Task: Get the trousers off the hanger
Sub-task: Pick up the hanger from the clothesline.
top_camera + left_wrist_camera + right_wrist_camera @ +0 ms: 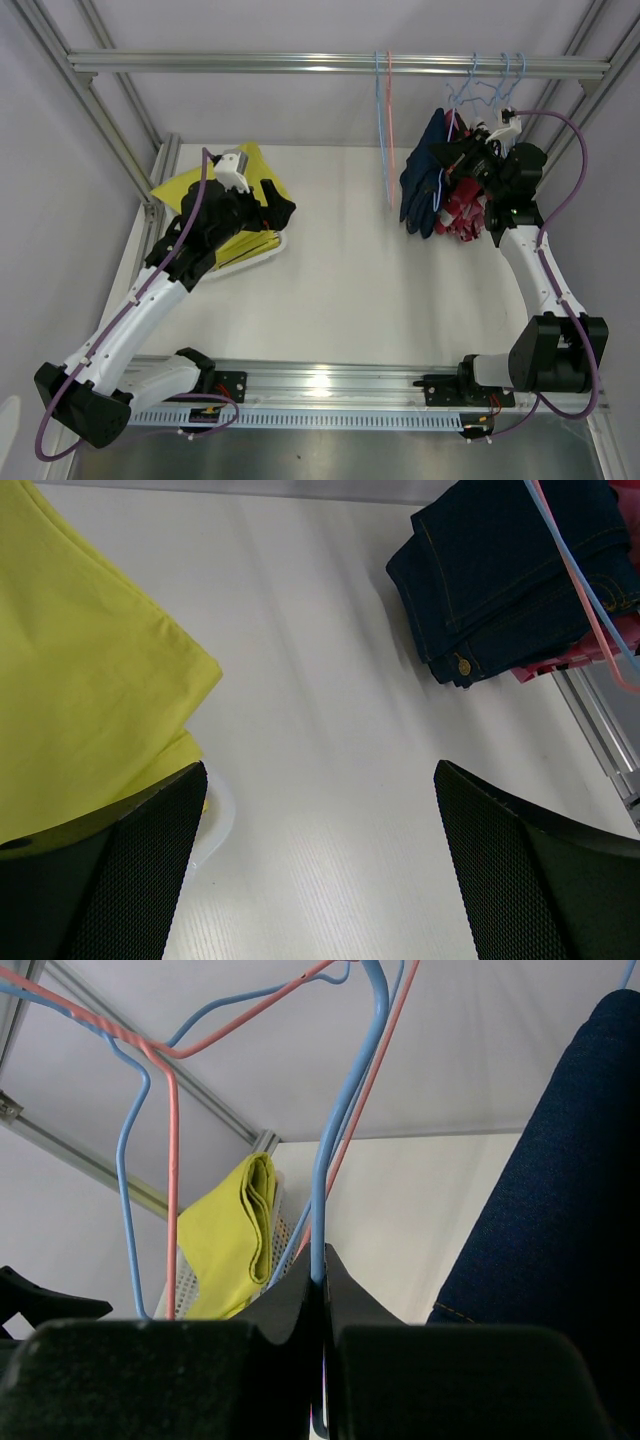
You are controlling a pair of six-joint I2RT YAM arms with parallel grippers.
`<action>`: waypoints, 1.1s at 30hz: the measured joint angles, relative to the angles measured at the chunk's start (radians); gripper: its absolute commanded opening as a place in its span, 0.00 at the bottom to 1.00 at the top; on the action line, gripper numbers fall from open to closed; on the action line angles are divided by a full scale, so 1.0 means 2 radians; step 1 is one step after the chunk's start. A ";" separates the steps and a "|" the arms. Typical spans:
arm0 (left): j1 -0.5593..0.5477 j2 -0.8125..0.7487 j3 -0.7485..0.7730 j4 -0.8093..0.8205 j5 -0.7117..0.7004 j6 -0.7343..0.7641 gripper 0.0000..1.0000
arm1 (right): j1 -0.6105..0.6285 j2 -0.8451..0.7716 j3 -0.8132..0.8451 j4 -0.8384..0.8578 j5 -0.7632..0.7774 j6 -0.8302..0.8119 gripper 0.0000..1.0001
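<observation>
Blue hanger wire (318, 1230): clamping it in shut right gripper (320, 1282) beside navy trousers (560, 1210); hanging left gripper (320, 810) wide open near yellow trousers (80, 680).

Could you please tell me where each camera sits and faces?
Top external: overhead from behind, looking down at the table; left arm, right arm show.
Left wrist: above the table, facing the navy trousers; open left hand shows.
Right wrist: looks across past the blue hanger the right hand pinches.
Both wrists share the yellow trousers.
</observation>
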State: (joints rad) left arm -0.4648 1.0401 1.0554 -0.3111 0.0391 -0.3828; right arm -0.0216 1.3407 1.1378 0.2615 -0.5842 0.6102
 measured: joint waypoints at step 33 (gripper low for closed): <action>0.001 0.000 0.000 0.000 0.009 -0.001 0.99 | 0.000 -0.004 0.083 -0.131 0.009 -0.010 0.00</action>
State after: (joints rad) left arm -0.4622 1.0401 1.0554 -0.3111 0.0570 -0.3847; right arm -0.0208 1.3323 1.3045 0.0002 -0.5659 0.5900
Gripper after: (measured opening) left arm 0.994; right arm 0.014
